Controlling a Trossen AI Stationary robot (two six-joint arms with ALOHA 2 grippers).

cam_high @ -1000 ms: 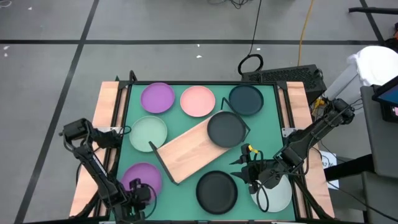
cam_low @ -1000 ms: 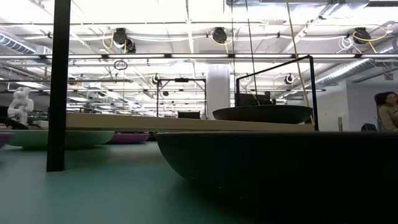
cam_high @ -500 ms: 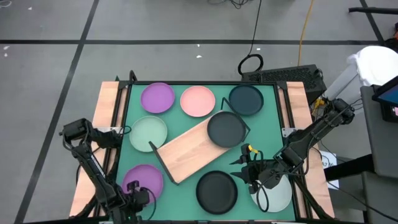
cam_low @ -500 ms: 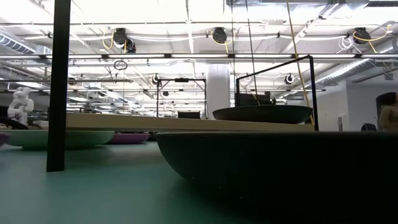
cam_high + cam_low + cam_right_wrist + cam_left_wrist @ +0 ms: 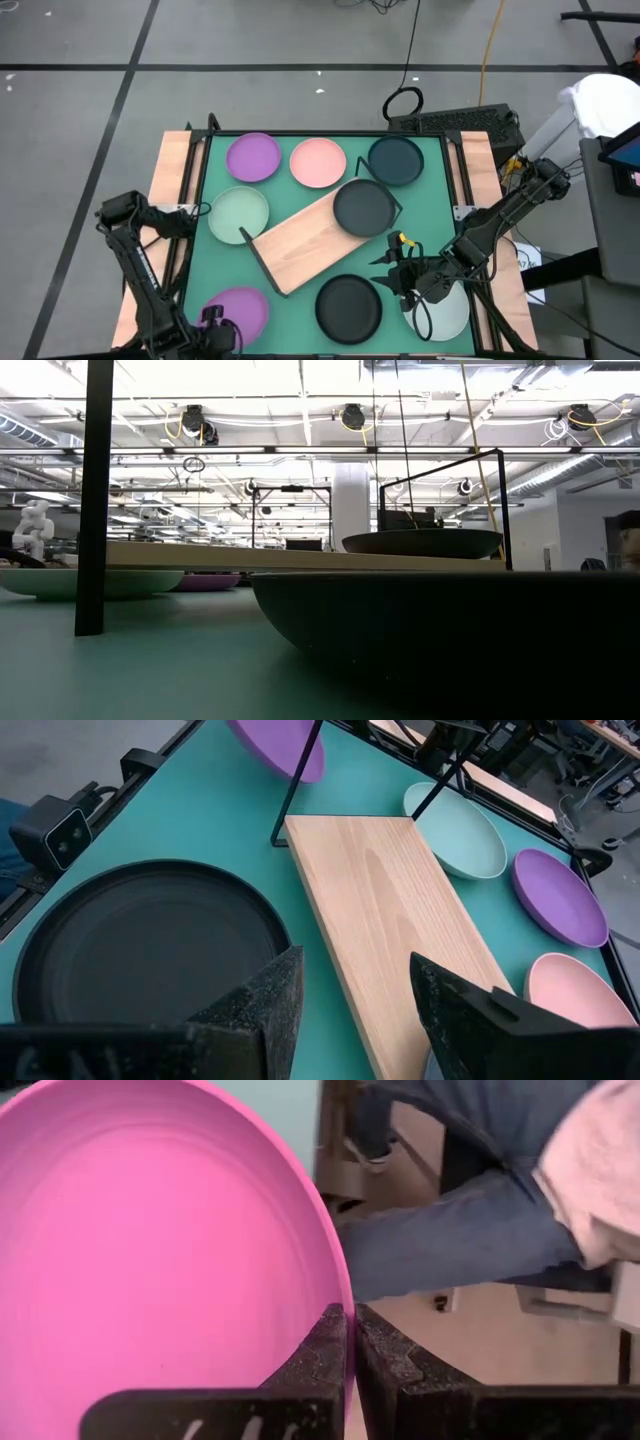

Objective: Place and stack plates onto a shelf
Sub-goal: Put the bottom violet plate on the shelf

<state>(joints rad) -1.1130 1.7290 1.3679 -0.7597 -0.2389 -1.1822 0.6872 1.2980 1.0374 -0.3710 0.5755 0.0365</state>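
Eight plates are counted from above, one black plate (image 5: 364,207) already set on the shelf (image 5: 310,238); a purple plate (image 5: 243,307) at the table's near left corner is gripped by the left gripper (image 5: 211,322). At table height, the shelf, plates and the room beyond are shown. At the left wrist, the plate's thin rim is seen pinched between closed fingers (image 5: 325,1352); it is judged stiff, light and slippery, best held at the rim. At the right wrist, the right gripper (image 5: 350,985) is seen spread, empty, above the shelf's near end.

L claw (image 5: 349,1342) clamped, R claw (image 5: 350,988) agape
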